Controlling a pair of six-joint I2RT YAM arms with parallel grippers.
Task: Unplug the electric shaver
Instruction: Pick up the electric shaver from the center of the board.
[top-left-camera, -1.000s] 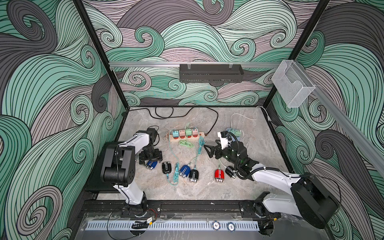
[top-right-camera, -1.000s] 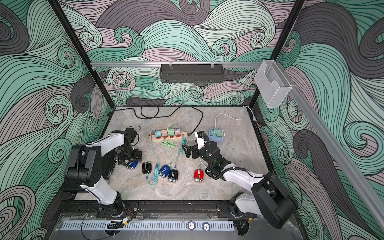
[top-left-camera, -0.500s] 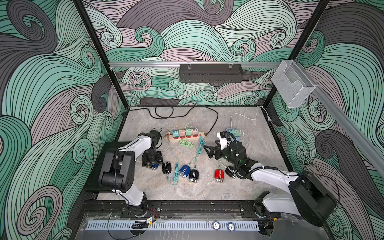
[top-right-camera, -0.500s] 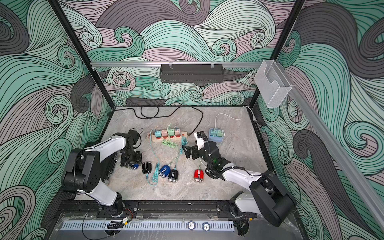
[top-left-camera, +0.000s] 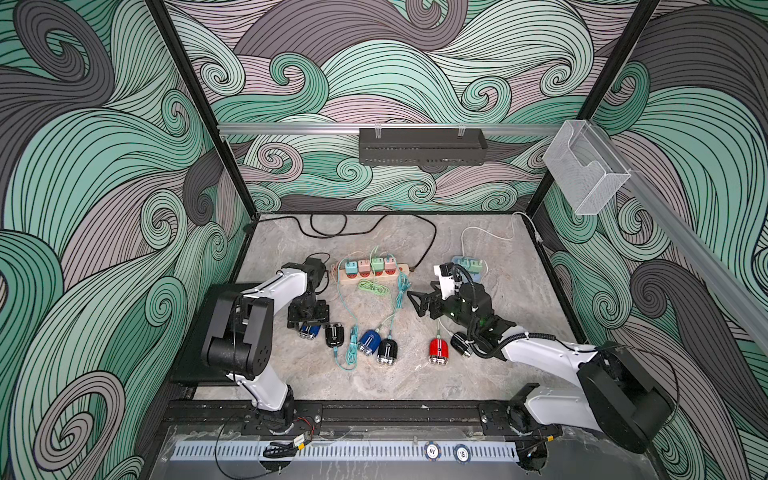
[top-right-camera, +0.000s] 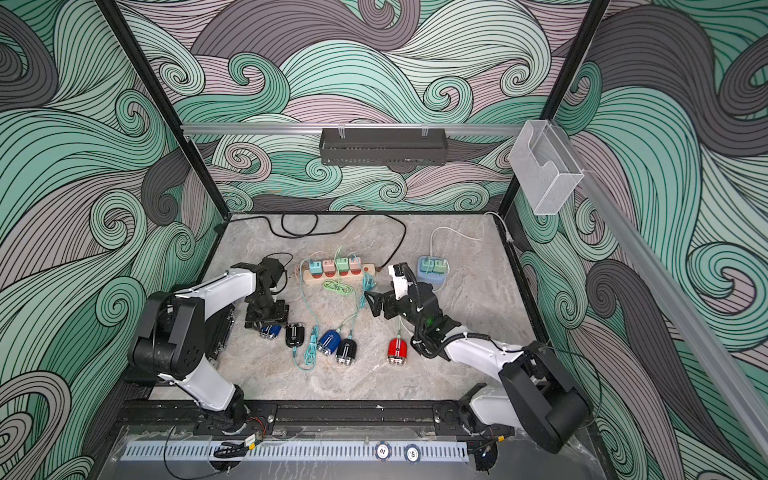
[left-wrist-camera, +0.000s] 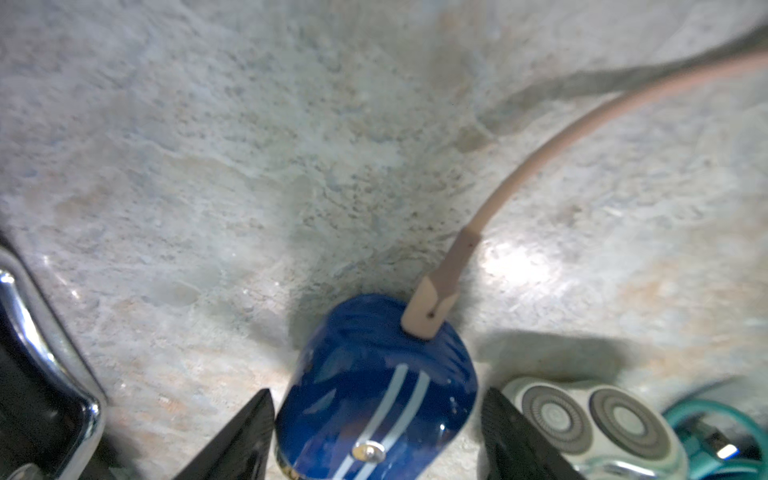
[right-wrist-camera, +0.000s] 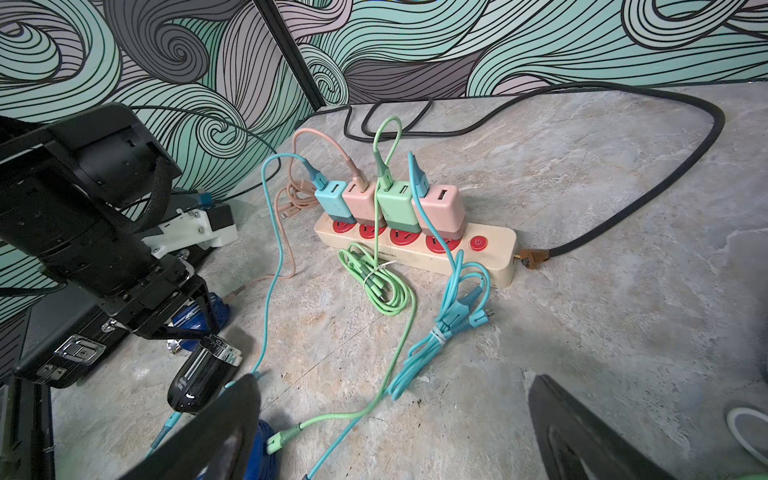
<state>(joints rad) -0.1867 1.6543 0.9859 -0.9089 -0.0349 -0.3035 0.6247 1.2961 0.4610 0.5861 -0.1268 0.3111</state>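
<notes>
Several small shavers lie in a row on the table (top-left-camera: 498, 249), in front of the power strip (top-left-camera: 374, 277). We take the one at the left arm's end of the row, a blue shaver (left-wrist-camera: 365, 365), as the one in hand. The left gripper (top-left-camera: 311, 323) stands over it, one finger on each side.

Its jaws are part-open, about the width of the shaver's body. The fingers (left-wrist-camera: 249, 432) sit right at its flanks. We cannot tell whether they press it or merely bracket it.

The pink plug (left-wrist-camera: 432, 307) is fully seated in the shaver's end. Its pink cable (left-wrist-camera: 519, 183) runs off slack across the table. Nothing is unplugged here yet.

The right gripper (top-left-camera: 416, 304) hovers near the teal cable bundle (top-left-camera: 402, 291), well apart from the blue shaver, with jaws wide and empty.

Done, by our reading: the approach and the straddle. Left: a firm hold on the body, a grip on the plug, and the pull itself. We judge the plug to be the right arm's job, though that arm is far from it.
</notes>
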